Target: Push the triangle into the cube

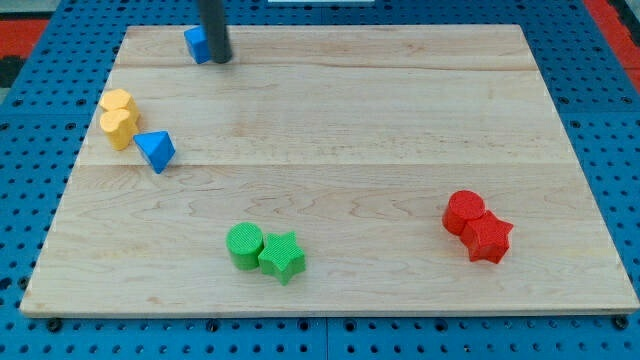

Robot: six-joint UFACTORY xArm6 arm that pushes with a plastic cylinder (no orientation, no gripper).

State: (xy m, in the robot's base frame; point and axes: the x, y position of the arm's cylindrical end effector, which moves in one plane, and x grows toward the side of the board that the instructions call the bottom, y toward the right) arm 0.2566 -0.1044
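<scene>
Not yet done: my tip (220, 60) touches the blue cube (197, 44), well apart from the blue triangle (156, 150); this end effector has no jaws.

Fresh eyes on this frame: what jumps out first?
The dark rod at the view's top left, my tip right against the blue cube. Then the coloured pairs: red blocks at the right, green blocks at bottom centre, and the blue triangle beside the yellow block on the left.
</scene>
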